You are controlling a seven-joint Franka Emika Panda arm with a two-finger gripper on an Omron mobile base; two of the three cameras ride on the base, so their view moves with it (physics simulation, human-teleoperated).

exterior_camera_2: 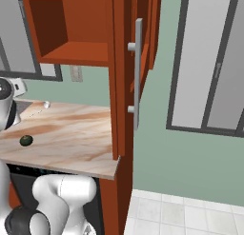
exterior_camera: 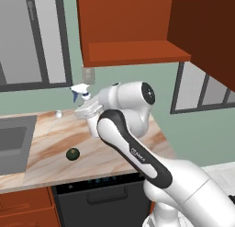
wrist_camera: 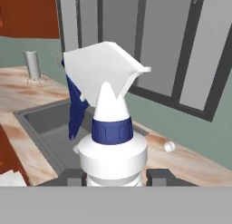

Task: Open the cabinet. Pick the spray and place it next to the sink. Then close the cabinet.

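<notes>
The gripper (wrist_camera: 116, 177) is clenching the spray (wrist_camera: 110, 132) — in the hand view the two dark fingertips are sitting against either side of the white bottle body, just below its dark blue collar. The bottle is standing upright in the grip, with the white trigger head on top and a blue trigger lever hanging down on the left side of the neck.

In the left base view the spray (exterior_camera: 81, 91) is showing above the arm's wrist, held over the back part of the wooden counter (exterior_camera: 55, 152) and clear of its surface. A small dark green ball (exterior_camera: 72, 153) is lying on the counter nearer the front edge, well apart from the bottle. A small white ball (exterior_camera: 58, 113) is resting near the back wall.

The sink (exterior_camera: 16, 143) is sitting at the left of the counter, its grey basin sunk into the wood; in the hand view it is lying behind and below the bottle.

Farther up, the cabinet (exterior_camera: 133, 33) is standing open — its bare red-brown shelf is exposed. In the right base view the cabinet door (exterior_camera_2: 125, 72) is swung outward, edge-on to the camera, with its grey vertical bar handle (exterior_camera_2: 137, 72) facing right.
</notes>
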